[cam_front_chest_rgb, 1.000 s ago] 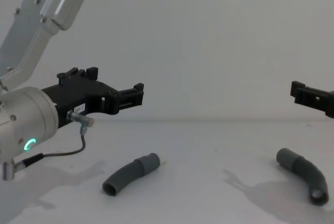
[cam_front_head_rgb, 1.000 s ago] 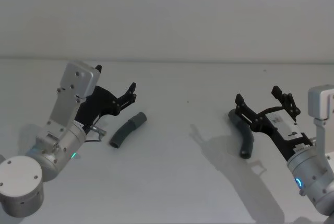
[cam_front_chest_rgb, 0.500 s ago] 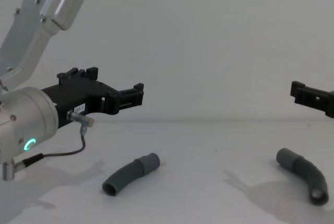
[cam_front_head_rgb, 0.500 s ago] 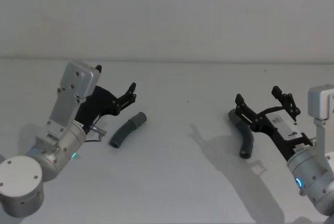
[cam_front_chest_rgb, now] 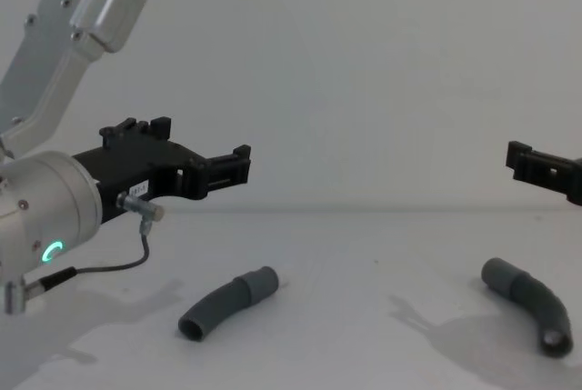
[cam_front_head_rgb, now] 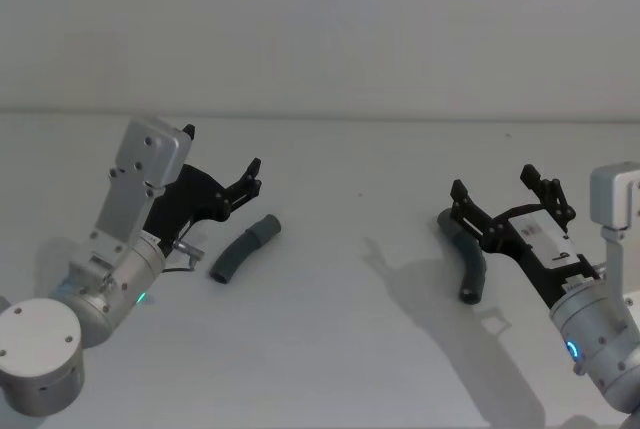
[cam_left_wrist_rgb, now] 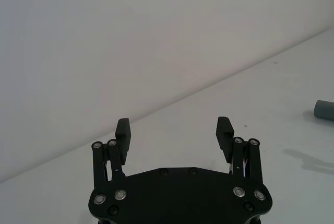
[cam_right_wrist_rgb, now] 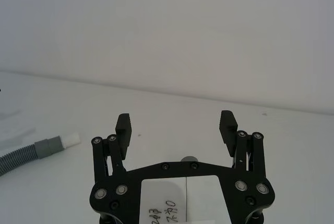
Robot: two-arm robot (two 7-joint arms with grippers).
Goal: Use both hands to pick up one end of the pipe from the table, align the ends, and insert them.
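Two dark grey corrugated pipe pieces lie apart on the white table (cam_front_head_rgb: pixel 340 349). The left piece (cam_front_head_rgb: pixel 243 248) (cam_front_chest_rgb: pixel 227 303) lies just below and beyond my left gripper (cam_front_head_rgb: pixel 252 177) (cam_front_chest_rgb: pixel 238 165), which hovers open above the table. In the right wrist view this piece (cam_right_wrist_rgb: pixel 47 145) shows a grey cuff and a whitish tip. The right piece (cam_front_head_rgb: pixel 468 259) (cam_front_chest_rgb: pixel 532 301) curves beneath my right gripper (cam_front_head_rgb: pixel 500 187) (cam_right_wrist_rgb: pixel 176 125), also open and held above it. My left gripper (cam_left_wrist_rgb: pixel 174 130) has nothing between its jaws, and a grey cuff (cam_left_wrist_rgb: pixel 324 110) shows farther off.
A thin cable (cam_front_chest_rgb: pixel 118 267) loops under the left wrist. A plain pale wall (cam_front_head_rgb: pixel 320 29) rises behind the table's far edge. Open white surface lies between the two pipe pieces.
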